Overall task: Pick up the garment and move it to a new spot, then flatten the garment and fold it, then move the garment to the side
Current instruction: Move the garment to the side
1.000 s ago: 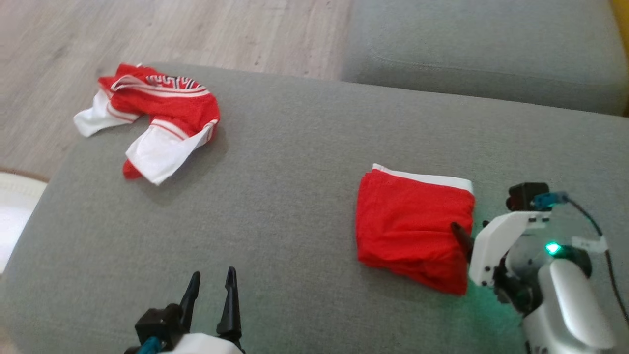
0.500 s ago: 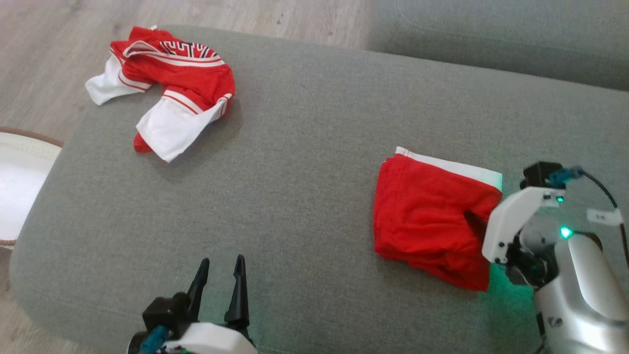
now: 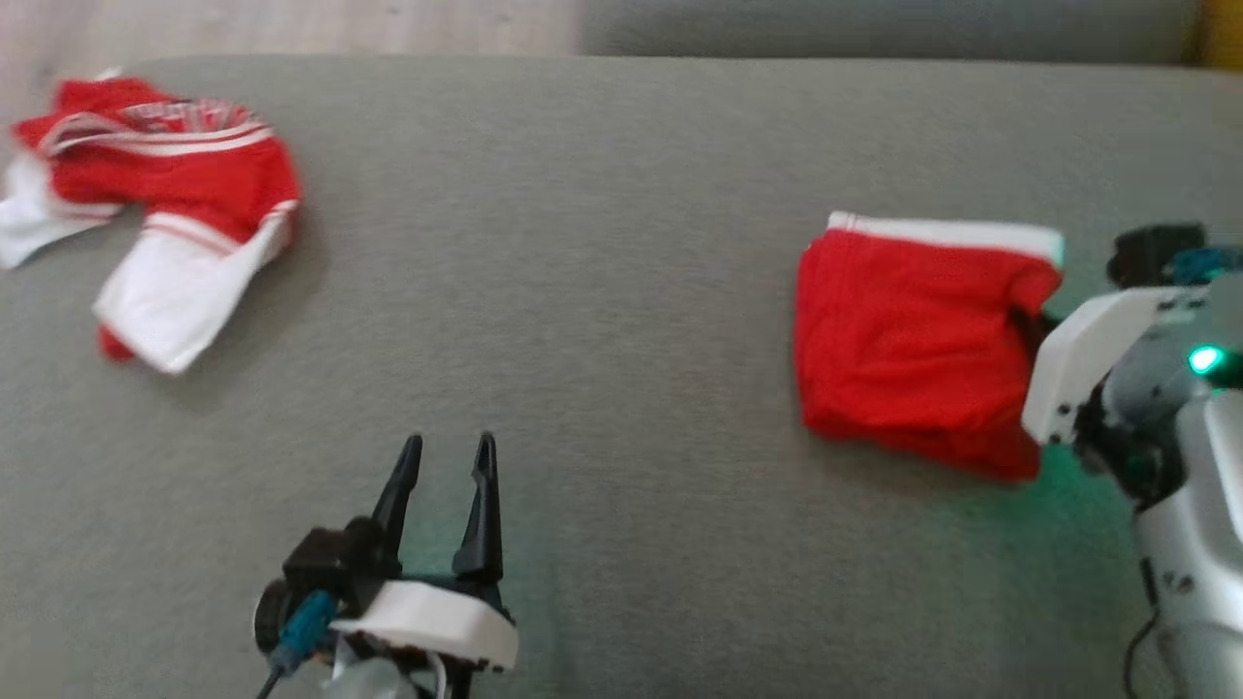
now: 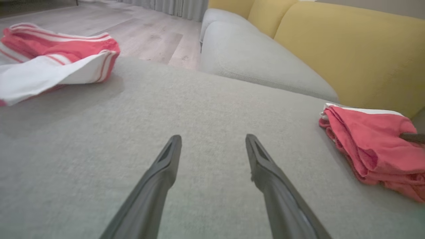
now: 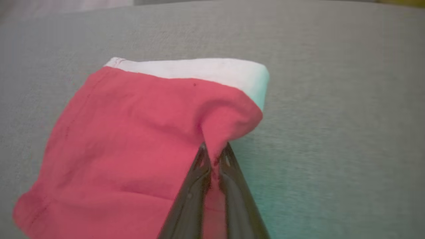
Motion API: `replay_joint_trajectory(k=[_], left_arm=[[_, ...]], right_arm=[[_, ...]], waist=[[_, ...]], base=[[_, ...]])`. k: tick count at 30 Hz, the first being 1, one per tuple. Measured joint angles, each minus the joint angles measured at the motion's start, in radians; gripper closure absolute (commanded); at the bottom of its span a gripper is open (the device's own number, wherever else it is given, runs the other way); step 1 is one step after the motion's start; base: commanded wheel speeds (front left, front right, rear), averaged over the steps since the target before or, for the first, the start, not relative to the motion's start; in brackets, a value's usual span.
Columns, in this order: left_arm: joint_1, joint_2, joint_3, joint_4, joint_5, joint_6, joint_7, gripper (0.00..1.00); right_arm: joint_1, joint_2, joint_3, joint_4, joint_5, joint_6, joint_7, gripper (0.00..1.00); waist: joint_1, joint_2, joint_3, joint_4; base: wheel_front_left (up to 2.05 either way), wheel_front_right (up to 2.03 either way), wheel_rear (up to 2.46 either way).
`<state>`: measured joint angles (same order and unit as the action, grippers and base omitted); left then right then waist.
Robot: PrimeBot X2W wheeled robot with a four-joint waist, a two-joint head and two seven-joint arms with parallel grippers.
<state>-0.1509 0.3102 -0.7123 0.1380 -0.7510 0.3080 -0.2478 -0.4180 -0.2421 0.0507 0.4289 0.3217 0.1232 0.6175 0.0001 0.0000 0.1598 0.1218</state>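
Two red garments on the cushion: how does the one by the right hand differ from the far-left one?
The folded garment is a compact stack, its edge pinched by the shut right hand; the crumpled garment sprawls loose, untouched. The folded garment shows plain red with one white band; the crumpled garment has striped trim and wide white panels. Both are red and white, on the grey cushion.

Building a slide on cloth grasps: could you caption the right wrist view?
Right hand closed on a pinched-up edge of the folded red garment lying on the grey sofa cushion.
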Motion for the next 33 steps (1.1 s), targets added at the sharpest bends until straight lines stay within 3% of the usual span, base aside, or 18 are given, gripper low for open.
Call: replay_joint_trajectory(k=[5,13,18,23,33], left_arm=[[-0.049,0.008,-0.004,-0.038,0.029,0.002,0.017,0.0],[-0.131,0.042,-0.021,-0.085,0.074,0.015,0.075,0.0],[-0.162,0.05,-0.035,-0.111,0.086,0.018,0.104,0.0],[-0.185,0.056,-0.041,-0.13,0.103,0.027,0.119,0.0],[-0.191,0.073,-0.036,-0.174,0.11,0.053,0.123,0.0]], right_arm=[[-0.038,-0.031,-0.032,-0.045,0.001,0.0,-0.014,1.0],[-0.097,-0.024,-0.056,-0.063,-0.007,0.0,-0.066,1.0],[-0.125,-0.017,-0.058,-0.048,-0.008,0.0,-0.091,1.0],[-0.186,-0.031,-0.068,-0.013,-0.049,0.0,-0.108,1.0],[-0.336,-0.16,-0.151,0.084,-0.205,0.0,-0.098,1.0]], waist=[[0.0,0.0,0.041,-0.112],[0.0,0.0,0.134,-0.292],[0.0001,0.0,0.197,-0.364],[0.0002,0.0,0.241,-0.372],[-0.0001,0.0,0.278,-0.262]], base=[[0.0,0.0,0.0],[0.0,0.0,0.0],[0.0,0.0,0.0],[0.0,0.0,0.0],[0.0,0.0,0.0]])
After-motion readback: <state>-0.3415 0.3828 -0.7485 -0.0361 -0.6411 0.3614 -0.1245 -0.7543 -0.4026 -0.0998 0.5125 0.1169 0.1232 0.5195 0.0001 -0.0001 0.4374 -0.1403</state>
